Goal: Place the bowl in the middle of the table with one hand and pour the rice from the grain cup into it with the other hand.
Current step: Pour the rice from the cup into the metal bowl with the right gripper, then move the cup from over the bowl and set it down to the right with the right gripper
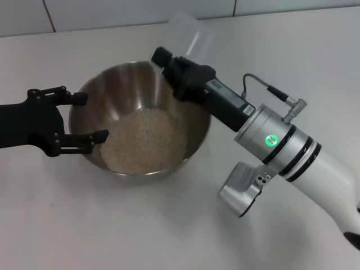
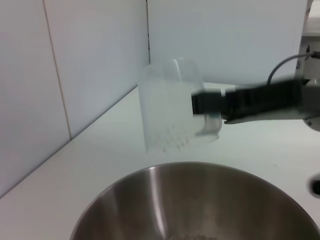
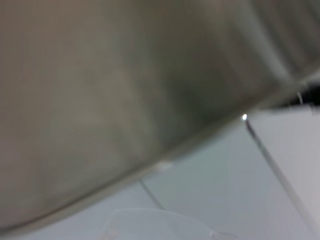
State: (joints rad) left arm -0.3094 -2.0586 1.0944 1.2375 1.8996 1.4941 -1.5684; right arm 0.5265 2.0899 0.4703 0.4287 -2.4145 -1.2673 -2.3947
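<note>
The steel bowl [image 1: 185, 143] stands on the white table [image 1: 112, 225], with a pale mound of rice [image 1: 145, 140] in its bottom. My left gripper [image 1: 94, 117] is open at the bowl's left rim, both fingertips reaching over that part of the rim. My right gripper [image 1: 171, 59] is shut on the translucent grain cup [image 1: 191, 35] and holds it tipped above the bowl's back right rim. In the left wrist view the cup [image 2: 167, 112] looks empty but for a few grains, and the bowl [image 2: 200, 200] lies below it. The right wrist view shows mostly the blurred bowl wall [image 3: 125, 100].
A white tiled wall [image 1: 140, 11] runs along the table's far edge. My right arm's silver-white wrist [image 1: 281, 143] reaches in from the front right, just right of the bowl.
</note>
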